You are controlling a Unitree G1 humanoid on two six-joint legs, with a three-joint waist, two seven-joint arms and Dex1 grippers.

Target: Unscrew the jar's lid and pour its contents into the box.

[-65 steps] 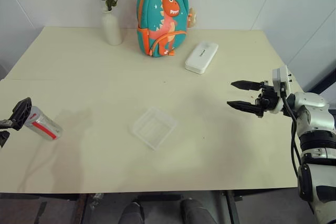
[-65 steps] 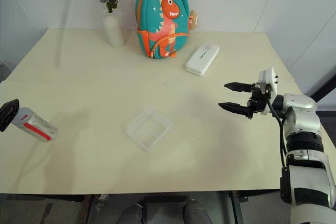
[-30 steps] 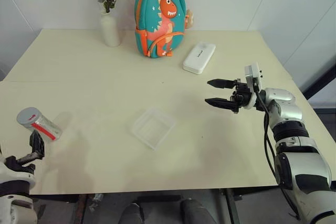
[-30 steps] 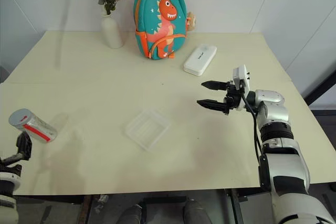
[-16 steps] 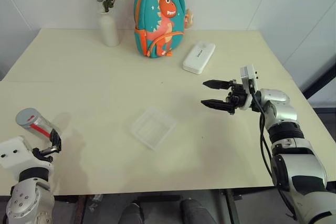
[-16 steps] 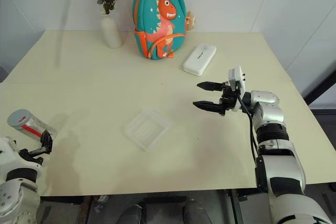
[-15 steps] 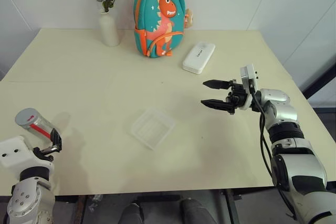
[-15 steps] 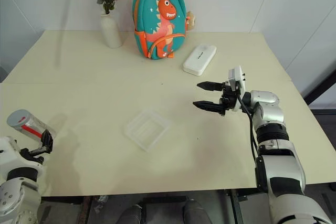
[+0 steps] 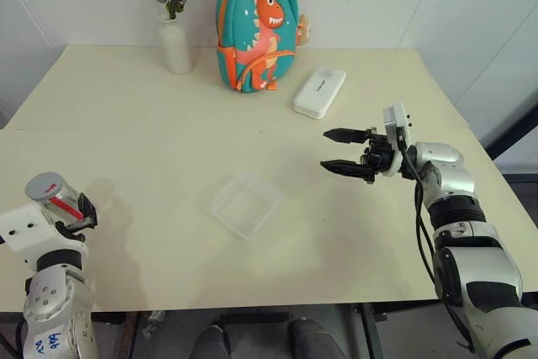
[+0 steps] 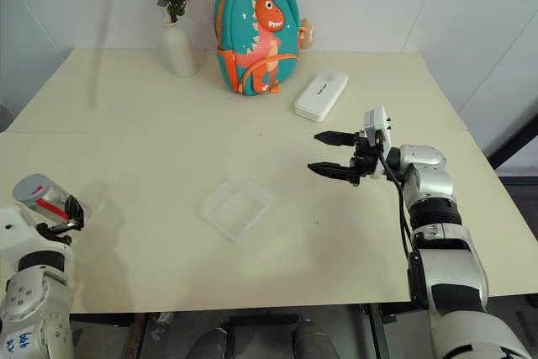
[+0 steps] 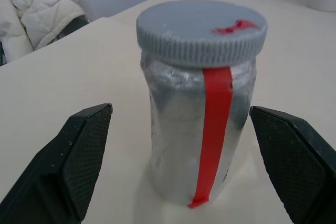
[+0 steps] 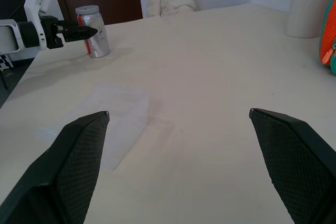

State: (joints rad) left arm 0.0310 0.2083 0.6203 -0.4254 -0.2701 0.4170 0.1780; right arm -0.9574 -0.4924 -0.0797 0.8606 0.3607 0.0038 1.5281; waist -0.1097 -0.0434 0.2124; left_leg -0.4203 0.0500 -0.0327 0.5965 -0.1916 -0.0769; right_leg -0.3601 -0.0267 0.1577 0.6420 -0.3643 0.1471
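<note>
— Item one: the step in hand?

— Approach to the jar (image 11: 202, 114). It stands upright near the left front corner of the table (image 9: 168, 124), its grey lid (image 11: 202, 32) screwed on, a red strip running down the side. I judge nothing unscrewed yet; the contents cannot be made out through the silvery wall.

— Item two: left tool?

— Left tool (image 9: 82, 209) wide, holding nothing. The jar sits just ahead of it, lined up with the gap between the two black fingers (image 11: 79, 156), apart from both. From the right wrist view the fingertips already reach alongside the jar; whether they touch it I cannot tell.

— Item three: right tool?

— Right tool (image 9: 340, 150) wide too, empty, hanging level above the right half of the table and pointing toward the middle, well apart from the jar.

— Item four: the box?

— Clear shallow box (image 9: 246, 205), mid-table, empty as far as I can see, between the two tools and nearer the front edge.

— Next move calls for?

— My reading: ease the left tool forward until the body of the jar is between the fingers, below the lid, then close firmly. The lid must stay free for the right tool to twist.
</note>
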